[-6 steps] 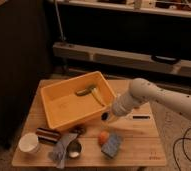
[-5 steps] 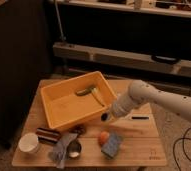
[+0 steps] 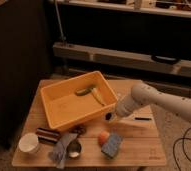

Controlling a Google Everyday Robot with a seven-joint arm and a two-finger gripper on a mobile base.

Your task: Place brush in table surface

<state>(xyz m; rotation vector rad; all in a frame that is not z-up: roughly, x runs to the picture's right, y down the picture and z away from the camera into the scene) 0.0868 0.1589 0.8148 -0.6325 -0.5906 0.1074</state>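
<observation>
Our claw (image 3: pixel 110 116) hangs at the yellow tub's (image 3: pixel 54 107) corner, grip nearly closed, and the likely brush (image 3: pixel 90 93) lies up-left inside, so we judge fetching precedes the table surface (image 3: pixel 141 146) beneath.

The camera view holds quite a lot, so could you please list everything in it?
table surface: one, light wood, centre of the view
tub: one, yellow, back left of the table
brush-like item: one, greenish, inside the tub near its back
cup: one, white, front left corner
can: one, dark striped, lying beside the cup
cloth: one, grey, front edge
round metal object: one, silvery, against the cloth
fruit: one, orange, front centre
sponge: one, blue, touching the fruit
thin stick: one, dark, right side
shelf: one, dark, behind the table
arm: one, white, from the right
gripper: one, white with a dark tip, at the tub's front right corner
</observation>
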